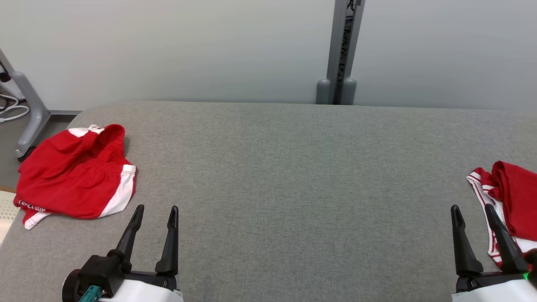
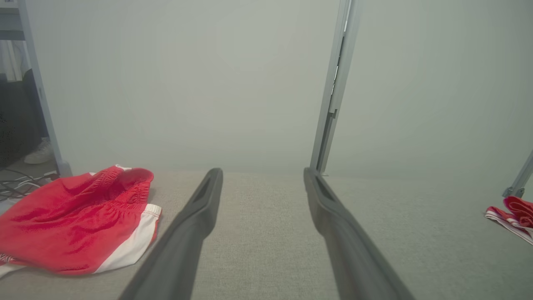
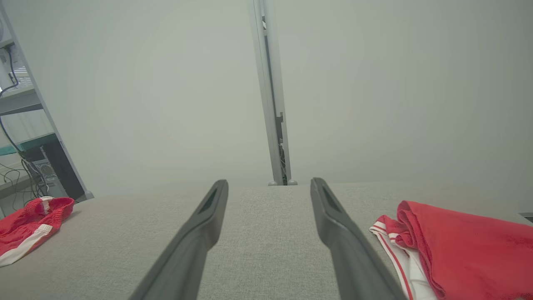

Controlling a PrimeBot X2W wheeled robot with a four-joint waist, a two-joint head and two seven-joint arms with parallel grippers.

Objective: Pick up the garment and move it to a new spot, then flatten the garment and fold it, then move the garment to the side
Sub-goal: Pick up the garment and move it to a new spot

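A crumpled red garment (image 1: 77,174) with white side panels lies at the table's left edge, also seen in the left wrist view (image 2: 77,221) and the right wrist view (image 3: 29,227). Just right of and nearer than it, my left gripper (image 1: 156,209) stands open and empty, as the left wrist view (image 2: 263,175) confirms. A second red and white garment (image 1: 509,201) lies folded at the right edge (image 3: 458,246) (image 2: 514,214). My right gripper (image 1: 472,209) is open and empty beside its left hem, its right finger overlapping the cloth in the head view (image 3: 269,185).
The grey fabric-covered table (image 1: 293,176) stretches wide between the two garments. Behind it stands a pale wall with a grey upright post (image 1: 342,50). A grey stand leg (image 1: 29,113) and white cables sit off the table's far left.
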